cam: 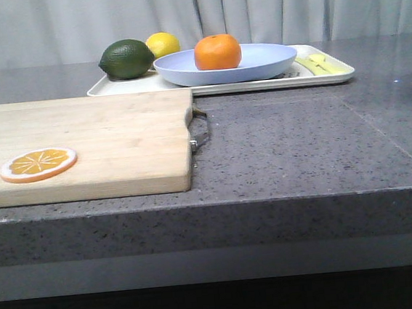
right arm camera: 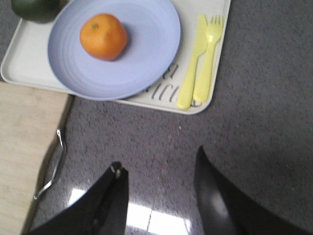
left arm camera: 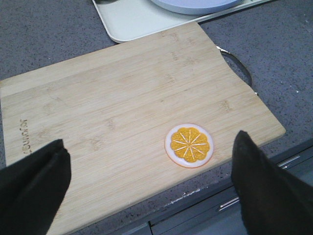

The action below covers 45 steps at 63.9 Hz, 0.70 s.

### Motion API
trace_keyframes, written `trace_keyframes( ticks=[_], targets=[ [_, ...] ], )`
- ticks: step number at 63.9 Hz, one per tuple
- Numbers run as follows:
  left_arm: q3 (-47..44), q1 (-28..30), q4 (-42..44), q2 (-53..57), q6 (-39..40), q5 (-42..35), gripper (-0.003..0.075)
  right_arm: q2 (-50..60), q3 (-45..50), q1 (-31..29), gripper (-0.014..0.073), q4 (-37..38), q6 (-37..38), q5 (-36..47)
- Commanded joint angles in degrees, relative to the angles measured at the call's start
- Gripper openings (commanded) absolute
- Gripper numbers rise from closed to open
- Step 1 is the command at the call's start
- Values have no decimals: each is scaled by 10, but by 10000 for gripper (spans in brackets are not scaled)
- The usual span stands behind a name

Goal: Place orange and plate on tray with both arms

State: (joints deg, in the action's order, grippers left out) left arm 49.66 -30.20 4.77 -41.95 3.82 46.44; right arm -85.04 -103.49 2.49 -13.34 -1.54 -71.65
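While you are looking for the next move, notice that the orange [right arm camera: 103,36] is already sitting on the plate [right arm camera: 146,58], and the plate is already resting on the tray [right arm camera: 215,73], with one edge overhanging the rim nearest your right gripper [right arm camera: 159,188]. Both task things are lying straight ahead of that gripper, well apart from it across bare countertop [right arm camera: 254,122]. The plate is round, so it is offering no long axis; the tray is lying with its long side across the gripper's line of approach. Your right gripper is hanging with its fingers spread and empty, pointing down toward the counter short of the tray.

Your left gripper [left arm camera: 146,181] is hovering with fingers spread wide and empty over the cutting board [left arm camera: 112,112], with the orange slice [left arm camera: 188,145] lying between the fingertips and slightly ahead. The tray corner [left arm camera: 132,22] is lying far ahead of it, past the board's far edge, so your right arm is the nearer one to the plate.

Judging from how things are lying, the placing is looking done; you are likely needing only to keep both arms clear, or nudge the plate inward.
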Motion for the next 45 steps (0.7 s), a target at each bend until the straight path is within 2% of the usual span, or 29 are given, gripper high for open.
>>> trace_keyframes(
  ticks=[1, 10, 22, 37, 45],
  targets=[
    [13, 1, -5, 2, 5, -33, 642, 88, 73, 0, 350, 10, -29, 71],
    [13, 1, -5, 2, 5, -33, 642, 201, 222, 0, 350, 15, -75, 139],
    [13, 1, -5, 2, 5, -33, 642, 343, 397, 0, 350, 15, -111, 179],
    [13, 1, -5, 2, 5, -33, 642, 481, 543, 0, 350, 14, -109, 210],
    [13, 1, -5, 2, 5, -33, 642, 524, 581, 0, 350, 14, -109, 217]
  ],
)
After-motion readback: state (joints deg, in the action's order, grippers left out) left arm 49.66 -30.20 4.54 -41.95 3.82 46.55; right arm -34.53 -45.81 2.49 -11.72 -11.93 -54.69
